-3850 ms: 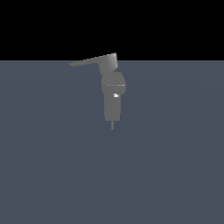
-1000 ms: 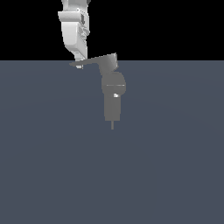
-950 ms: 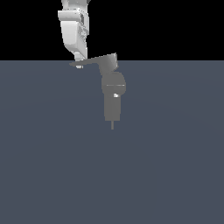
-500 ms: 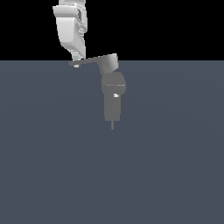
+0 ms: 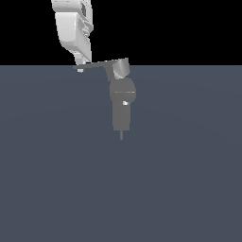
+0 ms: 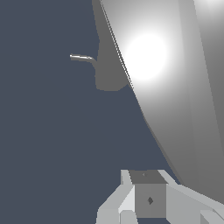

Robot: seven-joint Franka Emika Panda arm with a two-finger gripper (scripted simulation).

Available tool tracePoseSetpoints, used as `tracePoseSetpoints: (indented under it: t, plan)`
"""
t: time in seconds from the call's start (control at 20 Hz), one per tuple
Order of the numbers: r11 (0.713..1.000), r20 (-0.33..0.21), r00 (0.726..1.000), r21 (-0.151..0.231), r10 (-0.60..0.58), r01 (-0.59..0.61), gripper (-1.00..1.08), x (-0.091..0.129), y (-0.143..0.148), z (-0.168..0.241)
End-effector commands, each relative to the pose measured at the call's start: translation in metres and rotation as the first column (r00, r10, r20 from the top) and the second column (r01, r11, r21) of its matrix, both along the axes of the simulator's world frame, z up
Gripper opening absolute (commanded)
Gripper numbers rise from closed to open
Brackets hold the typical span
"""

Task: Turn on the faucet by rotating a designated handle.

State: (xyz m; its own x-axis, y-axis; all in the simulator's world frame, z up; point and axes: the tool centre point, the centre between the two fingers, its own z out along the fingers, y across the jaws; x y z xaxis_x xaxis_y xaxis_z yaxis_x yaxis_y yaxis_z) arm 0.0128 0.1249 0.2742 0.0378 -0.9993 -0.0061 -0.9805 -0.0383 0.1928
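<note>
With the gripper [image 5: 80, 66] set at the narrow tip of the handle [image 5: 97, 65], jaw state not discernible, the faucet [image 5: 122, 101] mid-scene, steady sideways pressure near the tip is judged best.

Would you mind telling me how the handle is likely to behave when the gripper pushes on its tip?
The handle is a thin flat blade, so it probably stays stiff. Joined to the faucet at one end, it should swing, not slide. The gripper sits at the narrow tip, where contact might slip off.
</note>
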Motion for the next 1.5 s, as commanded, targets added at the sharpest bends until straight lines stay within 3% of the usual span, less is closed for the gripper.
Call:
tracePoseSetpoints:
  t: [0.0, 0.6, 1.45]
  plan:
    - [1.0, -0.004, 1.0, -0.002, -0.001, 0.001, -1.0, -0.009, -0.001, 0.002]
    - [1.0, -0.003, 1.0, -0.002, -0.001, 0.001, -1.0, -0.042, -0.001, 0.009]
    - [1.0, -0.005, 1.0, -0.004, -0.004, 0.004, -1.0, -0.08, -0.043, 0.015]
